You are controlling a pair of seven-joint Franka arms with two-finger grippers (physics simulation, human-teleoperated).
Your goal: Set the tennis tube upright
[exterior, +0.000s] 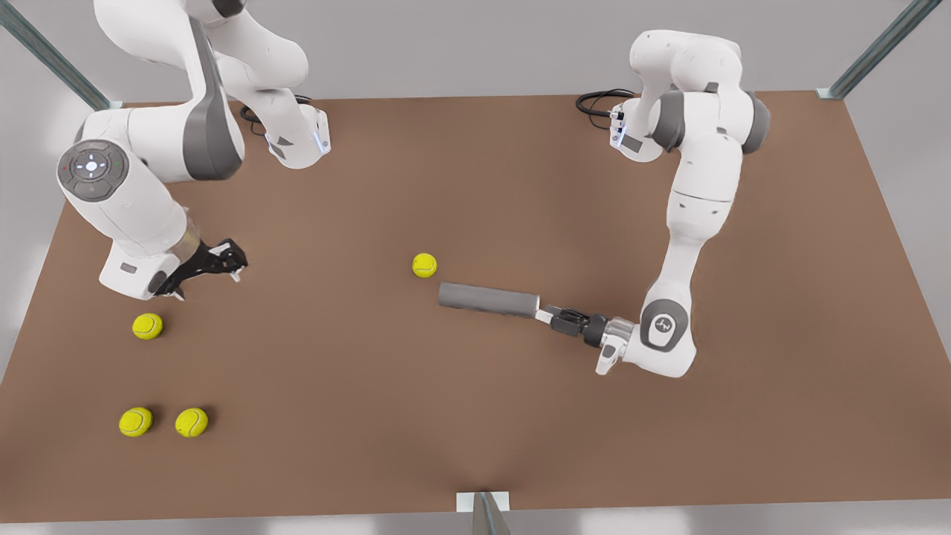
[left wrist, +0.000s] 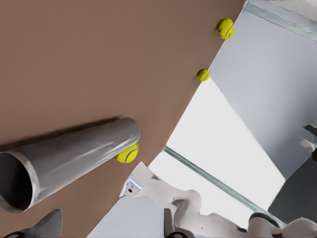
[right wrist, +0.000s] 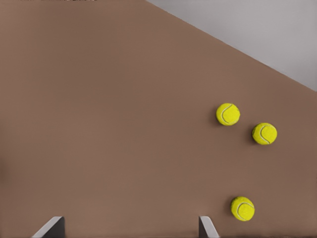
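Two tennis balls (exterior: 163,422) sit nearest on the counter (exterior: 475,416). Mid-counter, the tennis tube (exterior: 488,299) lies flat, left gripper (exterior: 550,315) at its rim end, its fingers apart. Right gripper (exterior: 223,261) hovers with fingers spread, holding nothing.

The tube (exterior: 487,299) is lying on its side on the brown table (exterior: 475,416), a plain grey metallic-looking cylinder. In the left wrist view its open end (left wrist: 17,181) is showing a lighter silver rim and a dark hollow inside. Its far end is sitting just beside one yellow-green ball (exterior: 424,265), near the table's middle.
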